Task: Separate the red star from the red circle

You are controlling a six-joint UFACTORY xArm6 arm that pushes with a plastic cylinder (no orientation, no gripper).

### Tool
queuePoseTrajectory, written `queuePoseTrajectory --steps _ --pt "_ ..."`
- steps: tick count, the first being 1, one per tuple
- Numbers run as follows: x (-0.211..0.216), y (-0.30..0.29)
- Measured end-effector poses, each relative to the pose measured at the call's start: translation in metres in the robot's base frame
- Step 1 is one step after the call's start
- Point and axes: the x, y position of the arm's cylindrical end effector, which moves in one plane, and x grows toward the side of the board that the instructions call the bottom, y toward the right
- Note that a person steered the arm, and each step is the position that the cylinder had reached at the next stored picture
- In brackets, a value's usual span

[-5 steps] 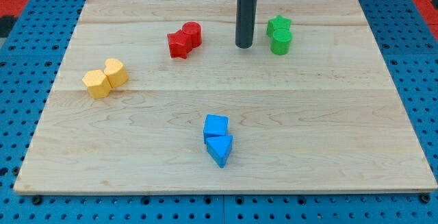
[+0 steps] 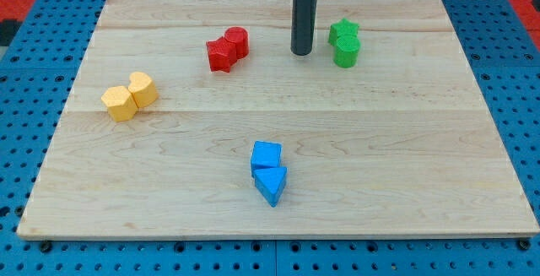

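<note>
A pale wooden surface (image 2: 278,107) carried small glossy blocks. The smooth dark rod carried no jaws; my tip (image 2: 302,53) had edged slightly toward the view's top, standing between the touching red star (image 2: 220,55) and red circle (image 2: 237,40) and the green pair (image 2: 344,43).

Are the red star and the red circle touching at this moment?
Touching. The camera view shows the red star pressed against the red circle, no board visible between them. My tip stands apart, to their right.
</note>
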Motion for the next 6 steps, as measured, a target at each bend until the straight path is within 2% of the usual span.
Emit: queuePoseTrajectory --steps 2,3,4,5,6 --pt "-0.056 -0.035" --pt "-0.059 -0.04" --pt "-0.059 -0.105" --pt "-0.025 -0.123" --pt "0.018 -0.114"
